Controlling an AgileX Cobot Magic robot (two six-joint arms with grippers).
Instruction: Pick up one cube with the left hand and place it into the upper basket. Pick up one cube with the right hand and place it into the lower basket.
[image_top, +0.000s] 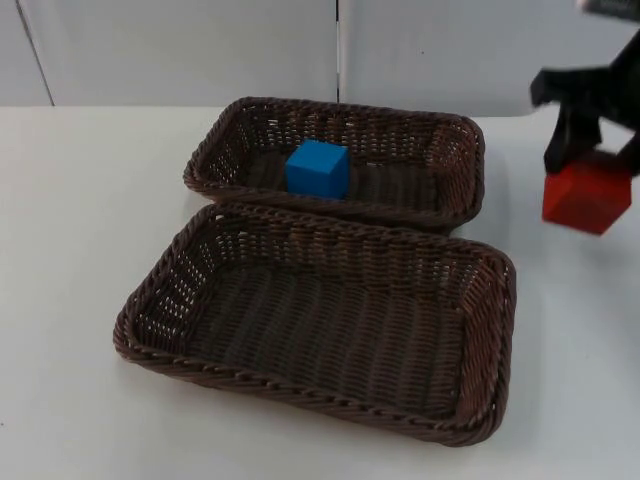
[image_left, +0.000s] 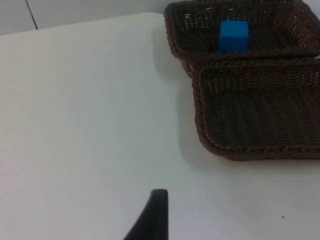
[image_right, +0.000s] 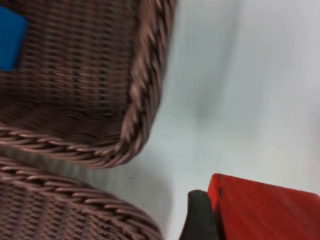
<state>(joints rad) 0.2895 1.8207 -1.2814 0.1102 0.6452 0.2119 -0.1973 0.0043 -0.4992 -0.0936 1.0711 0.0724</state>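
Right claw (image_top: 590, 160) grips red cube (image_top: 587, 196) beside upper basket (image_top: 455, 130); left claw's empty, whether open or shut unclear.

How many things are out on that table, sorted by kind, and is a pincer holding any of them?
Cubes: 2, a blue cube lying in the upper basket, and a red cube held by the right pincer off to the baskets' right.
Baskets: 2, that upper one and the lower basket, which has nothing in it.
Total: 4 things.
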